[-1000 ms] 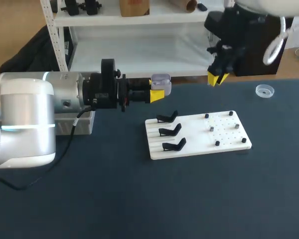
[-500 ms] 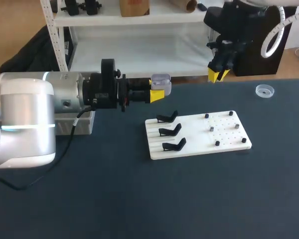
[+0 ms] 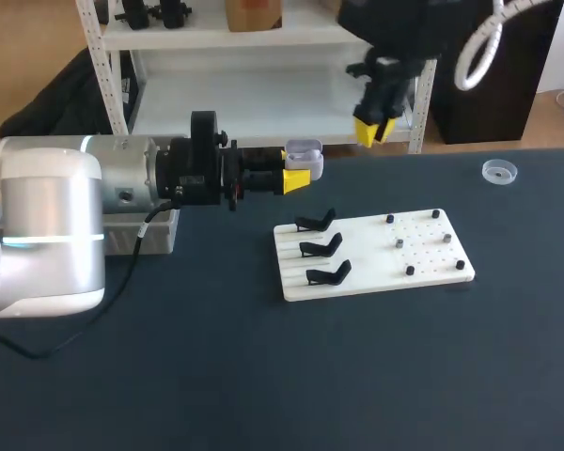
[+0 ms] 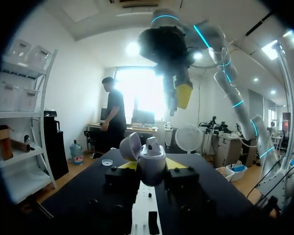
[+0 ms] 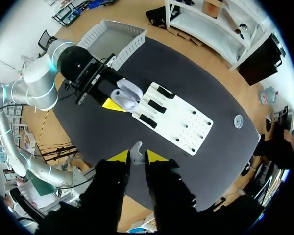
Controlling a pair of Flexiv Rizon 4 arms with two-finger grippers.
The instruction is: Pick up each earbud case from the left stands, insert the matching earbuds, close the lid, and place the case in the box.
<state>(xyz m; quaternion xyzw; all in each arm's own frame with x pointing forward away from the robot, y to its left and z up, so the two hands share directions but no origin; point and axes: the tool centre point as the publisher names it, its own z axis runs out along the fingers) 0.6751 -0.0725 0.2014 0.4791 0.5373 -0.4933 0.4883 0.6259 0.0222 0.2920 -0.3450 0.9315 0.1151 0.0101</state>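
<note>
Your left end effector (image 3: 301,175) reaches in level from the left, well above the table (image 3: 263,376), and is closed on a pale grey case (image 3: 304,153) gripped between its yellow tips. In the left wrist view the case (image 4: 153,157) sits upright between the fingers, with its lid (image 4: 130,146) hinged open and tilted back to one side. The case is off the stands (image 3: 321,247), which are three black ones in a column on the left half of a white board (image 3: 371,263) lying flat near the table's middle. On the board's right half are a few small dark pieces (image 3: 410,271), too small for you to tell what they are. Your right end effector (image 3: 373,130) hangs high over the far edge of the table, up and to the right of the case, with its tips pointing down. From its wrist view the right end effector (image 5: 133,156) pinches a small white earbud (image 5: 136,147) between its two yellow tips, well above the board (image 5: 179,128) and apart from the case (image 5: 127,96). The grey box (image 5: 126,28) stands at the table's left edge behind your left arm, and only a corner of the box (image 3: 162,233) shows from the head view. A small clear round dish (image 3: 499,170) lies on the table far to the right, well apart from the board.
</note>
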